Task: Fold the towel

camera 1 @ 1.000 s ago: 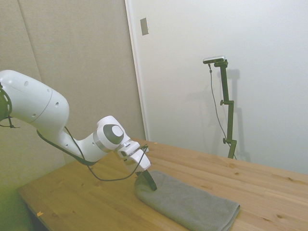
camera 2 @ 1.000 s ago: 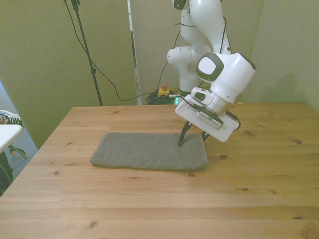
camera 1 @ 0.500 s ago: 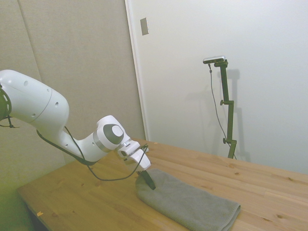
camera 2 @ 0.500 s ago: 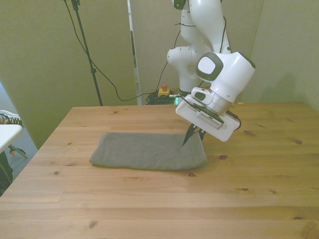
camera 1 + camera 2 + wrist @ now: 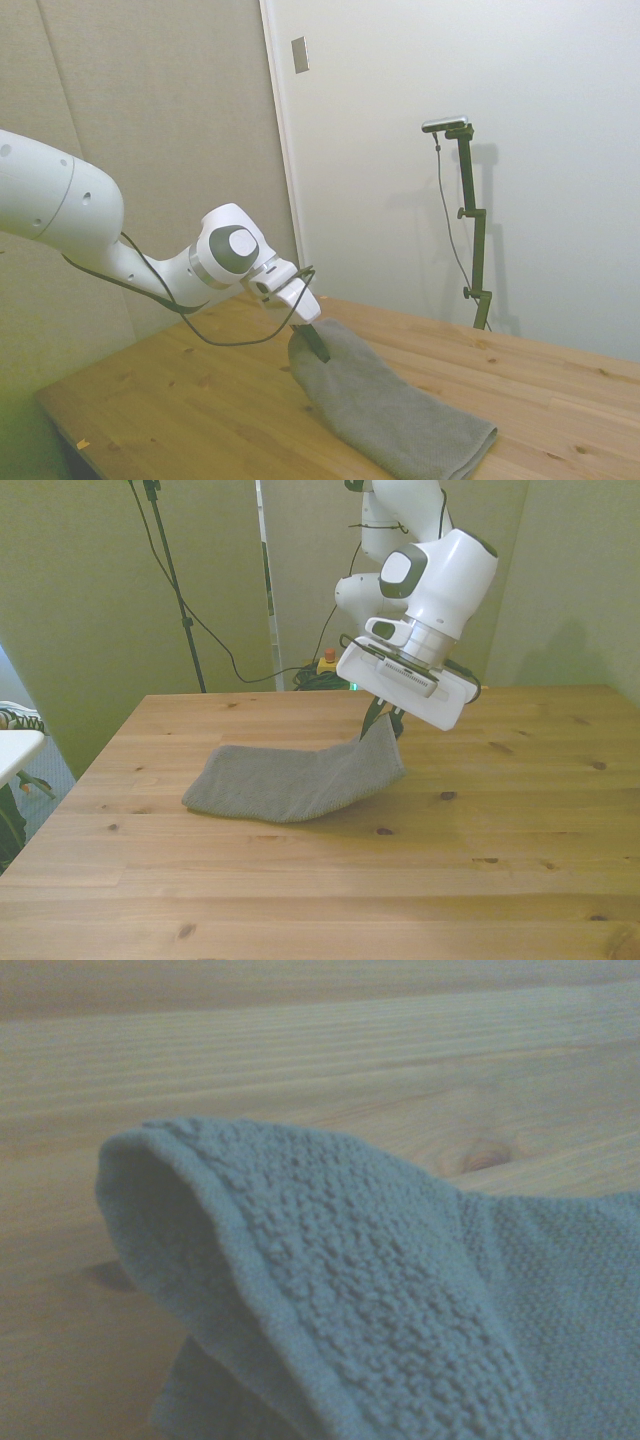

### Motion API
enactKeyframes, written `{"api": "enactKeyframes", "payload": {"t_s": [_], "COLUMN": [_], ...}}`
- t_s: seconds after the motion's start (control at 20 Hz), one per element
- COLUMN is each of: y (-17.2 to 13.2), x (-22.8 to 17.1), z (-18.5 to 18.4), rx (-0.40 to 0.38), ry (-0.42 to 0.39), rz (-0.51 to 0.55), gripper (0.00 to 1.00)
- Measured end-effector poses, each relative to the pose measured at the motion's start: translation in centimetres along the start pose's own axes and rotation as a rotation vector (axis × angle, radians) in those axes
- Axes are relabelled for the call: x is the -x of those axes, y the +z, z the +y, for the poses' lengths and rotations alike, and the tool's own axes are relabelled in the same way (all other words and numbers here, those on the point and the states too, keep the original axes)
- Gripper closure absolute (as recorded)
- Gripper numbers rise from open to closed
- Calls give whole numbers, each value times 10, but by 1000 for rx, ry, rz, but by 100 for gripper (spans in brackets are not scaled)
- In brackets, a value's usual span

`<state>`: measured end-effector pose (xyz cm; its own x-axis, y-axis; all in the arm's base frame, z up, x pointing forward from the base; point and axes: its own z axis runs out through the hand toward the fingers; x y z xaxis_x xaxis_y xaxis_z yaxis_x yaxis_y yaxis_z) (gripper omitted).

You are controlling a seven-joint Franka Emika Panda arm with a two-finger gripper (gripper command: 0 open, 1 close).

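tool (image 5: 382, 723) pinching towel (image 5: 290, 780) end, bare table (image 5: 400, 880) around

No text, label, brand, number or sign can be read in any of the three views.
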<state>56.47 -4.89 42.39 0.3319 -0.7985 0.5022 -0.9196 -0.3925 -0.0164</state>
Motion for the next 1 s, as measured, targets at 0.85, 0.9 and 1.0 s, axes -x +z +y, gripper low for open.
{"api": "enactKeyframes", "payload": {"t_s": [0.85, 0.9, 1.0], "y": [35, 38, 46], "x": [-121, -124, -129], "z": [85, 88, 93], "rx": [-18, -19, -43], "ry": [103, 107, 101], "rz": [-206, -215, -255], "gripper": [100, 100, 100]}}
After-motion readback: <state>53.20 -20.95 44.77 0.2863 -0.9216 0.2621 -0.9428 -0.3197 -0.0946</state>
